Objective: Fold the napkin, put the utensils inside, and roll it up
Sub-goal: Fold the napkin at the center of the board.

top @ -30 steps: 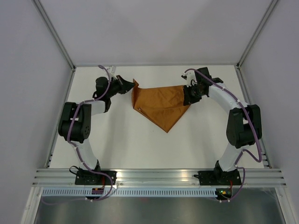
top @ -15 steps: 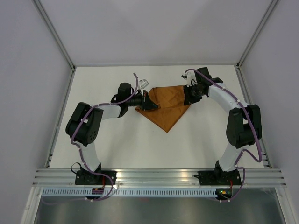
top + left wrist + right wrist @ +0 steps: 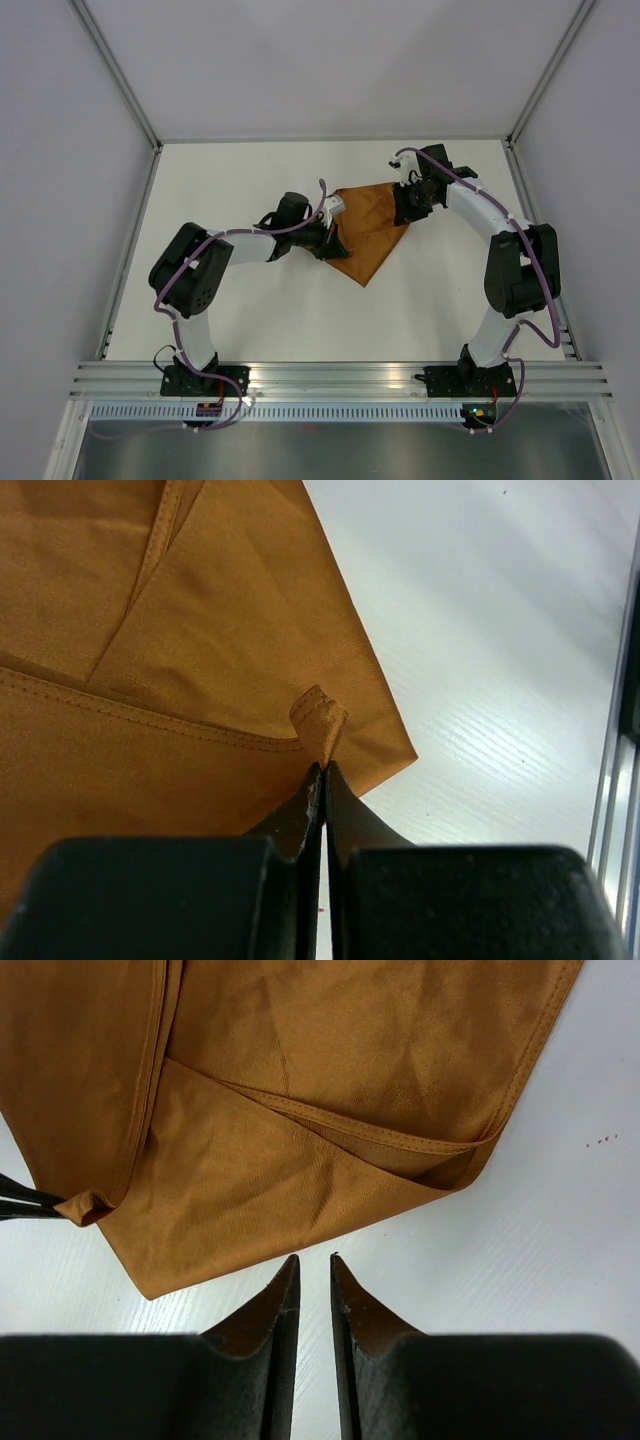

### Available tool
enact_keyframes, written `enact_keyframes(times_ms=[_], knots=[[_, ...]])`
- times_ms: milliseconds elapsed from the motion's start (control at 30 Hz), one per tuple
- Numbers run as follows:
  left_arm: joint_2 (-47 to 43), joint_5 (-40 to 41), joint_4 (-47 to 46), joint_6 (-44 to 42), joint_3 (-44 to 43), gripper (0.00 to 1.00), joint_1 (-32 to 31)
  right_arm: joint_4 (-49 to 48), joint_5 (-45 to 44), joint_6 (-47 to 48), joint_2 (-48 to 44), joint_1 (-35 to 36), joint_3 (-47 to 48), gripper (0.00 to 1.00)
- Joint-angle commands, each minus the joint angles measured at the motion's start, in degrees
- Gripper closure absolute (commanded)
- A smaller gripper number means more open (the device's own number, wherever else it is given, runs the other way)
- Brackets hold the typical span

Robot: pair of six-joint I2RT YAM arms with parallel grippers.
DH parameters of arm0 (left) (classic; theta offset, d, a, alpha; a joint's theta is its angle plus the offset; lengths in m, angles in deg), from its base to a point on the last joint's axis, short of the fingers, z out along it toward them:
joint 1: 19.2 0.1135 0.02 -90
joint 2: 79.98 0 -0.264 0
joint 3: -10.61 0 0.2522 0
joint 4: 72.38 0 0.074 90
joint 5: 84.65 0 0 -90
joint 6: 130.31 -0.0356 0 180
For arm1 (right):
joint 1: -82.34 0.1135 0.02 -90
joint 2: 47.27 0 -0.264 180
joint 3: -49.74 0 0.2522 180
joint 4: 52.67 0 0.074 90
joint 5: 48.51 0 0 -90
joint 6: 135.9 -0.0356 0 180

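Note:
The orange-brown napkin [image 3: 368, 225] lies folded into a narrow pointed shape at the middle back of the table. It covers about half of the left wrist view [image 3: 200, 630] and of the right wrist view [image 3: 300, 1090]. My left gripper [image 3: 335, 243] is shut on a small corner tab of the napkin [image 3: 320, 715], with its jaws [image 3: 322, 768] pressed together over the folded cloth. My right gripper [image 3: 403, 208] sits at the napkin's right corner, its jaws [image 3: 314, 1258] slightly apart and empty, just short of the cloth's edge. No utensils are in view.
The white table [image 3: 250, 300] is bounded by a metal rail [image 3: 340, 375] at the near edge and grey walls on the other sides. The left arm's elbow [image 3: 195, 270] reaches across the left half.
My left gripper has carried the napkin's left corner to the right and slightly nearer, folding it over the cloth. The napkin is now narrower. The right arm has not moved.

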Motion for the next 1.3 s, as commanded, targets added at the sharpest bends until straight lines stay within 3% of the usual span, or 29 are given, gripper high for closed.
enact_keyframes(times_ms=[0,267,533,700,933,1133,1267], knots=[[-2.6,2.9,1.7,-5.7,-2.0,0.98,-1.5,0.3,-1.7,-0.6,-1.5,0.0,1.4,0.76],[-0.4,6.0,4.5,-8.1,-3.8,0.96,-5.6,0.4,-1.8,-0.5,-1.0,0.0,1.3,0.76],[0.9,7.3,4.9,-8.5,-4.6,0.72,-8.0,0.4,-1.8,-0.4,-0.9,0.0,1.3,0.76],[1.9,8.0,5.7,-9.1,-5.4,0.63,-9.9,0.5,-1.8,-0.4,-0.9,0.0,1.2,0.76],[-0.4,8.6,3.5,-7.1,-5.3,0.62,-10.3,0.2,-2.3,-0.1,-1.3,0.0,1.2,0.76],[-9.4,16.7,1.1,-0.9,-4.7,0.56,-7.9,0.3,-3.6,0.1,-1.7,1.0,2.0,0.76],[-19.3,32.6,5.1,9.4,-3.7,0.50,-3.3,-0.6,-9.5,1.8,-2.9,6.2,2.0,0.75]])
